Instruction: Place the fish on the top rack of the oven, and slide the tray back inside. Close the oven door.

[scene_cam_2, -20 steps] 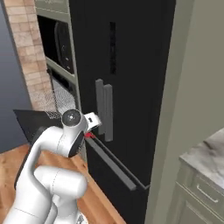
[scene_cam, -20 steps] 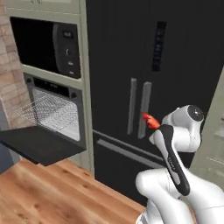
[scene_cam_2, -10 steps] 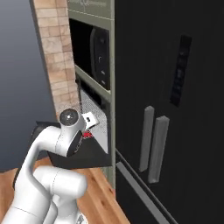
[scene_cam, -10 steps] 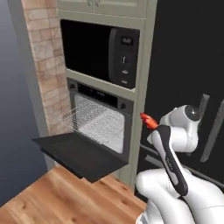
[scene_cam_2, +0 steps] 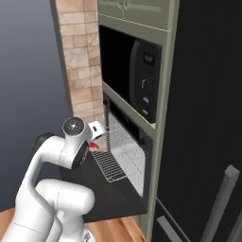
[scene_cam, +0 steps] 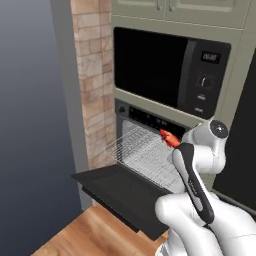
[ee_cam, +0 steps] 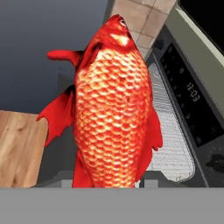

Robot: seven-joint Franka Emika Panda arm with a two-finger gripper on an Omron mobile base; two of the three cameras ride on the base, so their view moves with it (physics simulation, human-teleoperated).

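My gripper (scene_cam: pixel 177 144) is shut on the red-orange fish (scene_cam: pixel 168 137), and holds it in the air in front of the oven (scene_cam: pixel 149 119), not yet over the top rack (scene_cam: pixel 139 151). That silver wire tray is pulled out above the oven door (scene_cam: pixel 117 192), which hangs open and flat. In the hand view the fish (ee_cam: pixel 112 109) hides the fingertips, with the rack (ee_cam: pixel 168 135) and the oven's control strip (ee_cam: pixel 189 94) to its right. In the right base view the fish (scene_cam_2: pixel 94 145) hangs just left of the rack (scene_cam_2: pixel 113 163), above the door (scene_cam_2: pixel 108 196).
A black microwave (scene_cam: pixel 165 65) sits in the beige cabinetry above the oven. A brick column (scene_cam: pixel 92 80) borders the oven's left side. A tall black fridge (scene_cam_2: pixel 208 123) stands to the right. Wooden floor (scene_cam: pixel 82 235) lies below the door.
The base has driven left, so both base views have shifted from the fridge to the oven. The fish stays in the shut gripper, held the same way.
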